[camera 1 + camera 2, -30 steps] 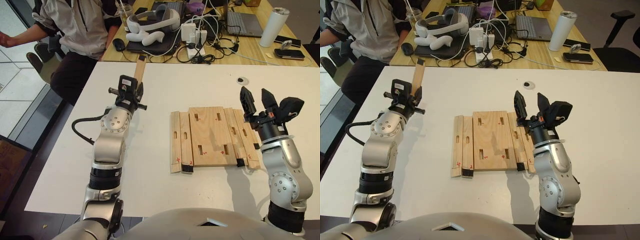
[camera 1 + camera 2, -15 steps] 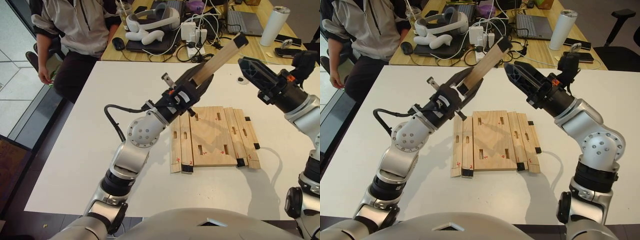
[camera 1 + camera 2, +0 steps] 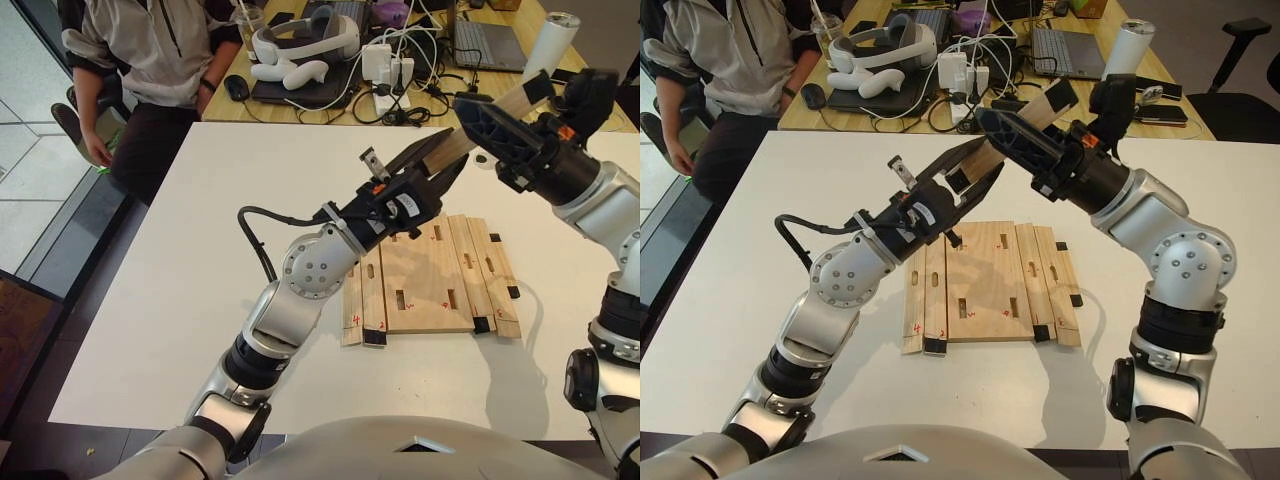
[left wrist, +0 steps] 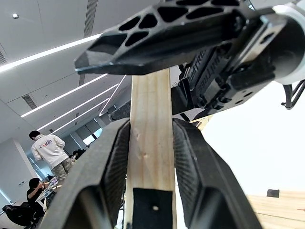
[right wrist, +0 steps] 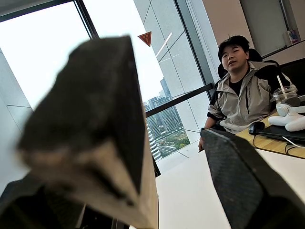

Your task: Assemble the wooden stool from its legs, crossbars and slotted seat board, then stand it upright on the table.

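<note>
Wooden leg [image 3: 1045, 103], clamped in your left gripper [image 3: 990, 155], now raised at 2 o'clock over the seat board [image 3: 985, 285]; right gripper [image 3: 988, 108], jaws apart, has arrived astride it, so a handover looks likely.

Behind, a wooden desk [image 3: 222, 108] carried a white headset [image 3: 300, 40], a black mouse [image 3: 238, 88], a power strip [image 3: 385, 65] tangled in cables, an open laptop [image 3: 1065, 55], a white tumbler [image 3: 1127, 45] and a dark phone [image 3: 1162, 114].

One slotted seat board [image 3: 420, 270], four wooden bars [image 3: 350, 285] flat on the counter [image 3: 250, 170], two left and two right, plus one raised bar [image 4: 151, 124].
</note>
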